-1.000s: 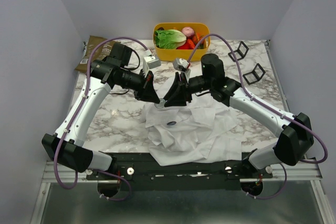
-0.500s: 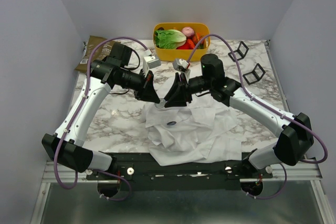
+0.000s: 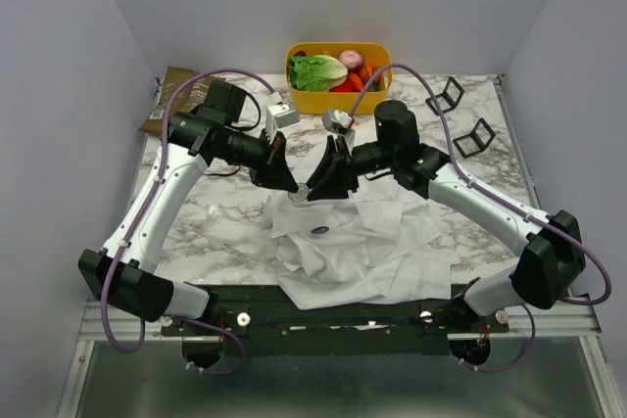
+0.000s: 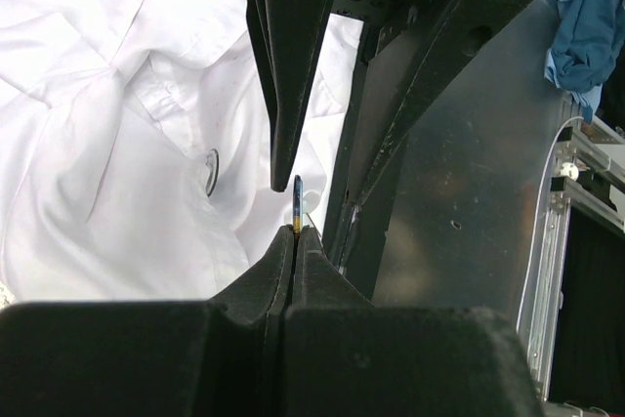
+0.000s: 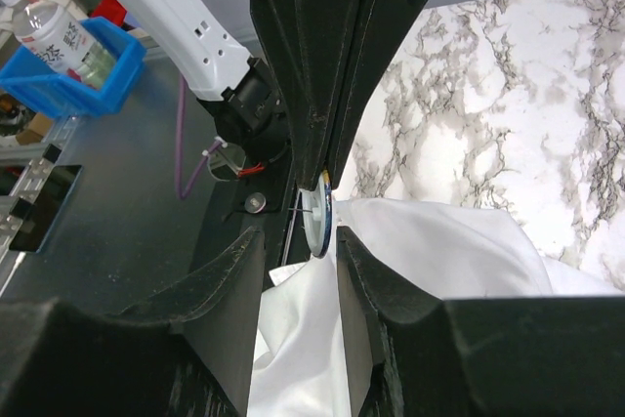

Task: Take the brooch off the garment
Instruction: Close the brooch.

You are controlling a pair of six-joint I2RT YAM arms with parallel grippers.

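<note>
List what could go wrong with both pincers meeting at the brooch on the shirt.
1. The left pincer pinches the brooch only by its thin edge, so it may slip out when pulled.
2. The white shirt shows in the gap between the right pincer's spread fingers, which do not seem to clamp it; if the pin is caught, pulling may lift or tear the thin cloth.
3. The pincers stand tip to tip and could collide.

top view: bright, even, diffuse light from above; soft short shadows under the arms on the tabletop [image 3: 216,232]. garment [image 3: 362,252] near blown out, folds faint. left wrist view: cloth overexposed, jaws black, blurred, little detail. right wrist view: jaws dark and soft; marble sharp, far left background slightly hazy.
</note>
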